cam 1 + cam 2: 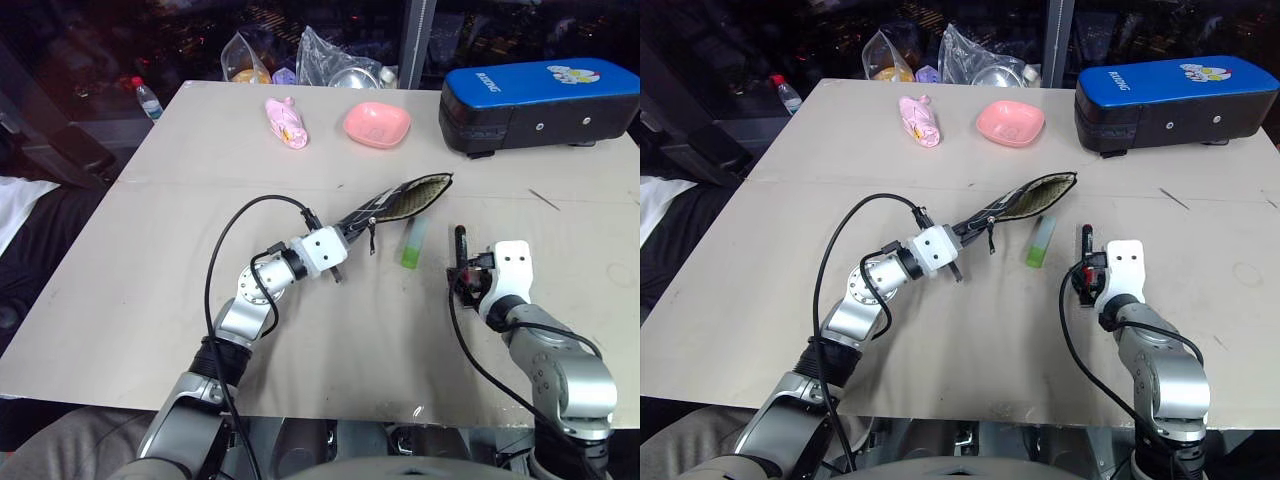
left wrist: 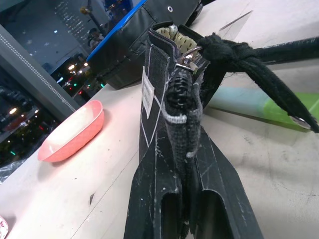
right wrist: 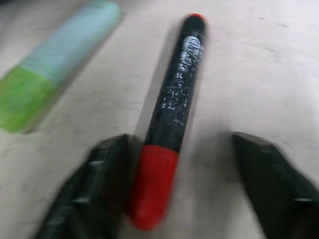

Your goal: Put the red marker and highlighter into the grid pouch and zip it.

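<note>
Nothing is packed yet: the red marker (image 3: 172, 119) lies on the table between the spread, unclenched jaws of the right gripper (image 3: 174, 199), red end against one finger; just beyond, the highlighter (image 1: 413, 245) lies loose. The left gripper (image 1: 345, 238) clamps the grid pouch (image 1: 400, 200), mouth open, unzipped

The bench (image 1: 150, 300) is evenly lit against a dark background with small coloured lights, shadows are soft, and the right wrist view is blurred, mostly at the fingers (image 3: 89, 199).
</note>
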You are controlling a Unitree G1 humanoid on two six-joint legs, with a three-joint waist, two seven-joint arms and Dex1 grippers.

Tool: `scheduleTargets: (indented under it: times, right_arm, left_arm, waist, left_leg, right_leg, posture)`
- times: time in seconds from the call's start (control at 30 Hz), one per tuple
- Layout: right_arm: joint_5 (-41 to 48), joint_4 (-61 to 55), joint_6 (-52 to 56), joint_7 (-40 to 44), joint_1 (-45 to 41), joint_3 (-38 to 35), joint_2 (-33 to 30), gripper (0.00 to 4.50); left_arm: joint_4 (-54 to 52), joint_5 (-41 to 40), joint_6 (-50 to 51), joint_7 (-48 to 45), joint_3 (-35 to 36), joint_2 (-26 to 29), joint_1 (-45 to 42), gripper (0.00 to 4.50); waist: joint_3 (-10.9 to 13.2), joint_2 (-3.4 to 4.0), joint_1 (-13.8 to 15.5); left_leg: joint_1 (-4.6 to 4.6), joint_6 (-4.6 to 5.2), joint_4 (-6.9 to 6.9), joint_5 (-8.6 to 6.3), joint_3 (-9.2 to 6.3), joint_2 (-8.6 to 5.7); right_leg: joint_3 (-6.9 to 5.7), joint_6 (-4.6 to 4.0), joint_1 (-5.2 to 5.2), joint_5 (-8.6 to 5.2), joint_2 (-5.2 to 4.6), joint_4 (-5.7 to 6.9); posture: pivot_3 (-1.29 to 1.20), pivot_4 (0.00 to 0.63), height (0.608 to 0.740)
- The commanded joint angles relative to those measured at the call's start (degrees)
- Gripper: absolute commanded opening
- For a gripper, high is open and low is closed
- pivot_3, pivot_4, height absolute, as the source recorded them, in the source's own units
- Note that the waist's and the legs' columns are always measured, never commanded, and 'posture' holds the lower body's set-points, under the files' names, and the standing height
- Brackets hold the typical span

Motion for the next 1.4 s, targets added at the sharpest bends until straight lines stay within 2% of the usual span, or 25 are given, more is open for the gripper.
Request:
scheduleTargets:
  times: [0.03,0.1,0.13,0.23,0.27,0.33,0.43,0.5,0.63,0.87,1.2,1.4]
  right_arm:
    - [-1.4,0.0,-1.3,-2.1,-0.7,-1.5,-1.5,1.39]
    - [-1.3,0.6,-1.8,-2.5,-1.5,-2.6,-2.1,0.47]
    - [-1.0,1.2,-2.1,-2.0,-2.1,-3.5,-3.1,0.25]
    - [0.2,3.6,-3.7,0.4,-4.2,-6.4,-7.1,0.25]
    - [0.7,5.2,-5.9,3.2,-5.1,-6.8,-10.8,0.25]
    - [-0.4,8.6,-15.2,11.2,-6.5,-5.4,-20.9,0.25]
    - [-3.4,14.5,-35.6,24.3,-7.2,-1.3,-35.6,0.25]
    - [-4.2,18.1,-46.7,30.5,-8.7,1.1,-41.2,0.25]
    - [-6.4,24.6,-61.4,37.2,-13.5,5.2,-46.3,0.25]
    - [-14.7,38.7,-80.3,43.7,-26.2,14.6,-48.8,0.25]
    - [-22.8,56.4,-100.1,46.1,-43.3,24.6,-44.1,0.25]
    - [-26.9,65.4,-106.5,45.4,-51.7,29.6,-37.5,0.25]
  left_arm:
    - [-1.2,-0.5,-0.4,0.3,0.5,-0.3,-0.6,0.0]
    - [-1.2,-0.4,-0.3,0.5,0.4,-0.5,-0.6,0.0]
    - [-1.2,-0.3,-0.3,0.6,0.3,-0.6,-0.7,0.0]
    - [-1.2,-0.1,-0.2,0.8,0.3,-0.9,-0.8,0.0]
    - [-1.2,-0.1,-0.2,0.9,0.3,-1.0,-0.8,0.0]
    - [-1.4,-0.1,-0.1,0.9,0.3,-1.1,-0.7,0.0]
    - [-1.6,-0.1,-0.3,0.6,0.1,-1.2,-0.6,0.0]
    - [-1.4,-0.2,-0.4,0.5,0.1,-1.3,-0.7,0.0]
    - [-1.2,-0.1,-0.6,0.5,0.0,-1.4,-0.9,0.0]
    - [-1.5,0.0,-0.9,0.3,-0.3,-1.6,-1.0,0.0]
    - [-0.9,0.4,-1.5,-0.3,-1.3,-1.8,-2.4,0.0]
    - [-0.8,0.7,-1.8,-0.8,-1.6,-1.8,-3.3,0.0]
  waist:
    - [0.0,0.0,0.0]
    - [0.0,0.0,0.0]
    - [0.0,0.0,0.0]
    - [0.0,0.01,0.0]
    - [0.0,0.01,0.0]
    - [0.1,0.11,-0.1]
    - [0.1,0.17,-0.2]
    - [0.1,0.16,-0.3]
    - [0.1,0.13,-0.7]
    - [0.2,0.12,-0.7]
    - [0.2,0.14,-0.6]
    - [0.2,0.17,-1.2]
  left_leg:
    - [0.0,0.0,0.0,0.0,-0.01,0.0]
    - [0.0,0.0,0.0,0.0,-0.01,-0.01]
    - [0.0,0.0,0.0,0.0,-0.01,-0.01]
    - [-0.01,0.01,0.0,0.0,0.02,-0.03]
    - [-0.01,0.01,0.0,0.0,0.01,-0.03]
    - [-0.01,0.02,0.0,-0.01,0.03,-0.05]
    - [0.0,0.14,-0.02,-0.08,0.09,-0.1]
    - [0.03,0.16,-0.07,-0.09,0.06,-0.1]
    - [0.1,0.03,-0.17,-0.01,0.03,-0.03]
    - [0.09,0.01,-0.03,0.0,0.25,-0.04]
    - [0.1,-0.01,-0.03,0.01,0.58,0.01]
    - [0.12,-0.02,-0.02,0.02,0.64,0.02]
  right_leg:
    - [0.0,0.0,0.0,0.0,0.0,0.0]
    - [0.0,0.0,0.0,0.0,0.01,0.0]
    - [0.0,0.0,0.0,0.0,0.01,0.0]
    - [0.03,0.0,-0.01,0.0,-0.01,-0.01]
    - [0.03,0.0,0.0,0.0,0.0,-0.01]
    - [0.04,0.0,-0.01,0.0,0.0,-0.01]
    - [0.12,0.01,-0.02,-0.01,-0.01,-0.04]
    - [0.11,0.02,-0.02,-0.01,0.07,-0.07]
    - [0.1,0.01,-0.01,-0.01,0.17,-0.07]
    - [0.2,0.03,-0.01,0.0,0.04,-0.07]
    - [0.17,0.02,-0.04,0.0,0.04,-0.04]
    - [0.18,0.02,-0.05,0.0,0.04,0.0]
  posture:
    - [0.0,0.15,0.688]
    - [0.0,0.15,0.688]
    - [0.0,0.15,0.688]
    - [0.0,0.15,0.688]
    - [0.0,0.15,0.688]
    - [0.0,0.15,0.688]
    - [0.0,0.15,0.688]
    - [0.0,0.15,0.688]
    - [0.0,0.15,0.688]
    - [0.0,0.15,0.688]
    - [0.0,0.15,0.688]
    - [0.0,0.15,0.688]
